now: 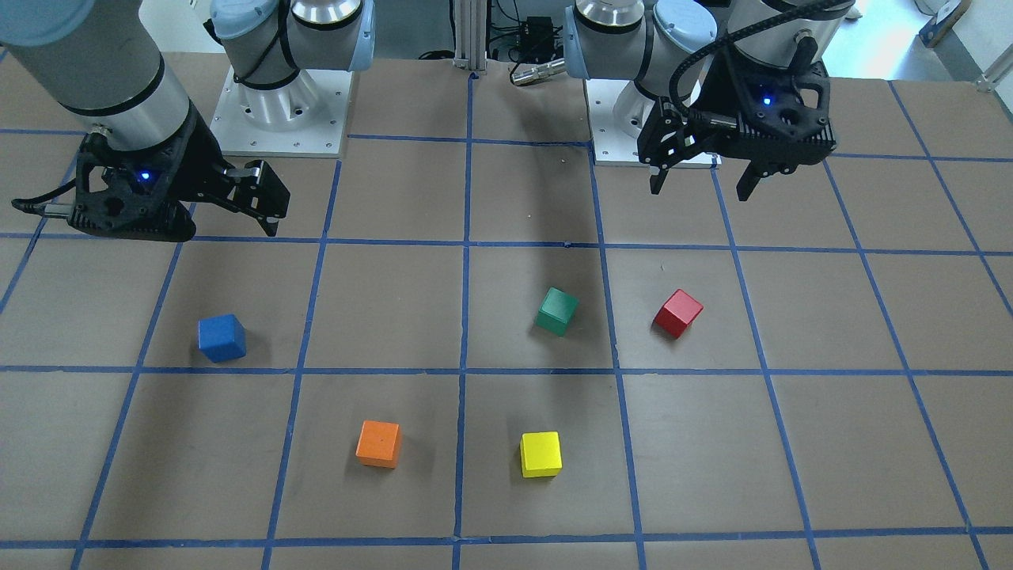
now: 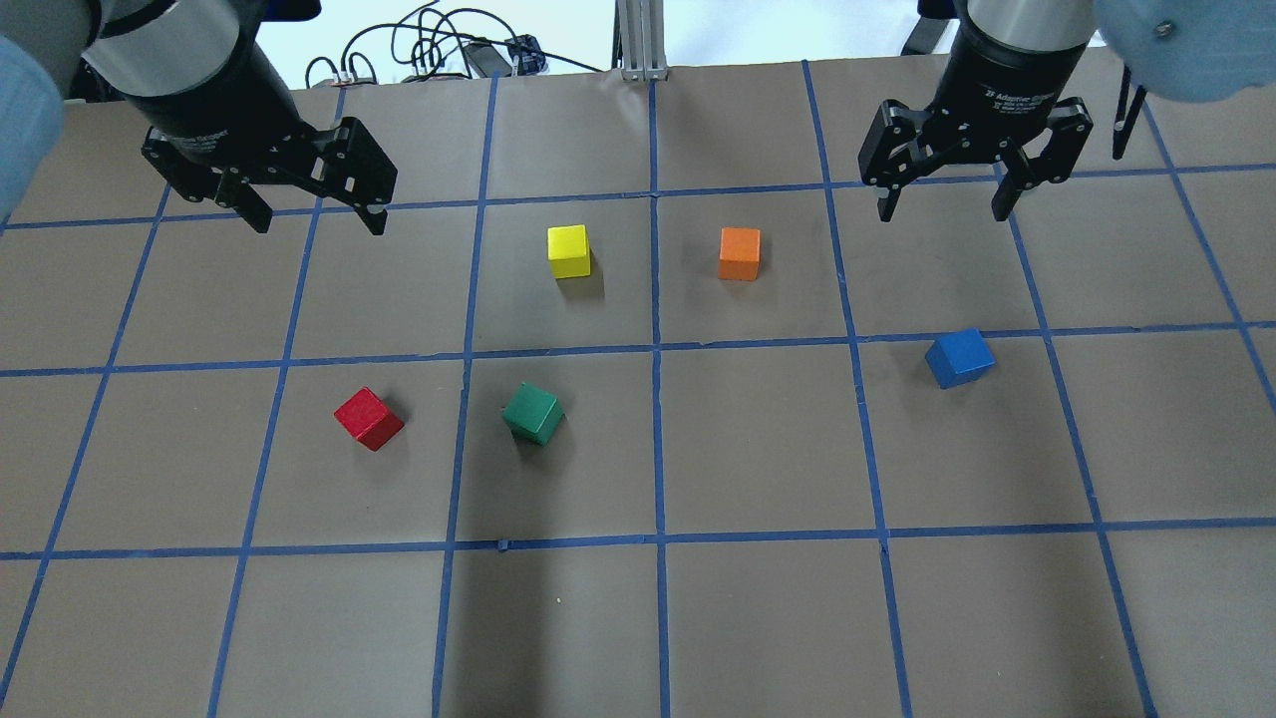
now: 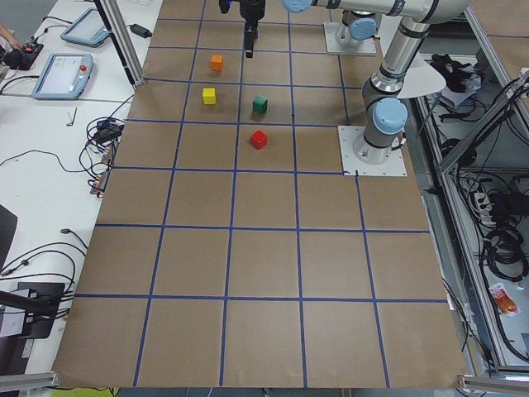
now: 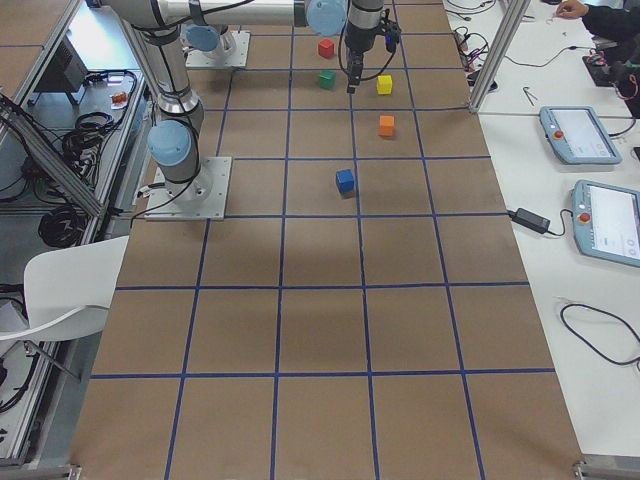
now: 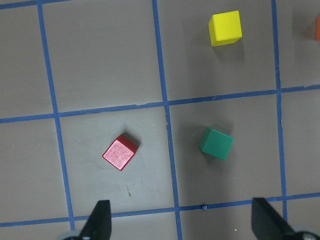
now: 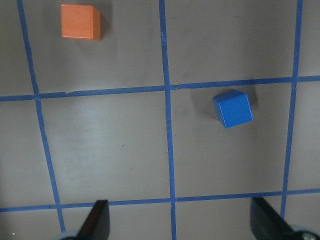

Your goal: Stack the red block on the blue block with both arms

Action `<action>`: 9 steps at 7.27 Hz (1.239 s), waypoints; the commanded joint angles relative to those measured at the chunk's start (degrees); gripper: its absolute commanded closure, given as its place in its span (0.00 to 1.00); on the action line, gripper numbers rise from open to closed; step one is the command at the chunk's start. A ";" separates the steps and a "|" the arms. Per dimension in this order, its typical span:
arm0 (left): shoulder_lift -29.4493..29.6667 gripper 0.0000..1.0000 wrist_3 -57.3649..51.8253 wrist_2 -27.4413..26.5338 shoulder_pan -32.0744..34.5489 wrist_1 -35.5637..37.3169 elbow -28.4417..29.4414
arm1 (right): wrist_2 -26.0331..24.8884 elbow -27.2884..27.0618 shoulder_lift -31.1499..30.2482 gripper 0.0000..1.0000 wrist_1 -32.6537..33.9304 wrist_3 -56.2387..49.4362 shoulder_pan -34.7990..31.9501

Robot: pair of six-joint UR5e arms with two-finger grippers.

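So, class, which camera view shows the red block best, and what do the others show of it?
The left wrist-mounted view: the red block is largest there, top face clear, nothing touching it. The overhead and front-facing views show it smaller; both side views show it tiny; the right wrist-mounted view misses it.

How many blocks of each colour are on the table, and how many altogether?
red block: 1
blue block: 1
green block: 1
yellow block: 1
orange block: 1
Total: 5
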State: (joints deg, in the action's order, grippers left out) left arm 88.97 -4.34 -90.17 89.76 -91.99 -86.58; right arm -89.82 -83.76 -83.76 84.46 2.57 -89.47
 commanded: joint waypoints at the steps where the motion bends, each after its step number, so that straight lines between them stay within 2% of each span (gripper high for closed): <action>1: 0.07 0.00 -0.05 -0.35 0.84 -0.12 -0.34 | 0.00 0.00 0.00 0.00 0.00 -0.03 0.00; 3: -2.03 0.00 -0.92 -1.49 1.20 -1.34 -2.96 | 0.00 0.00 -0.09 0.00 0.00 -0.03 0.00; 4: -2.74 0.00 -1.02 -5.50 -0.62 -1.78 -5.33 | 0.00 -0.09 -0.26 0.00 0.00 -0.03 -0.09; 5: -0.40 0.00 0.20 -5.63 -2.12 -0.74 -6.31 | 0.00 -0.61 -0.44 0.00 0.00 -0.03 -0.09; 6: 2.32 0.00 -0.22 -5.45 -3.00 2.40 -8.58 | 0.00 -1.49 -1.05 0.00 0.00 -0.03 0.00; 7: 3.48 0.00 -2.23 -5.63 -3.54 8.52 -13.48 | 0.00 -2.36 -1.32 0.00 0.17 -0.11 0.00; 9: 4.98 0.00 -15.79 -5.80 -6.33 24.15 -24.10 | 0.00 -2.55 -1.41 0.00 0.52 -0.11 0.00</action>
State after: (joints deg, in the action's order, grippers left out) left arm 92.91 -12.04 -95.93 85.34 -76.60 -104.46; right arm -89.83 -86.12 -85.05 84.71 2.47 -89.50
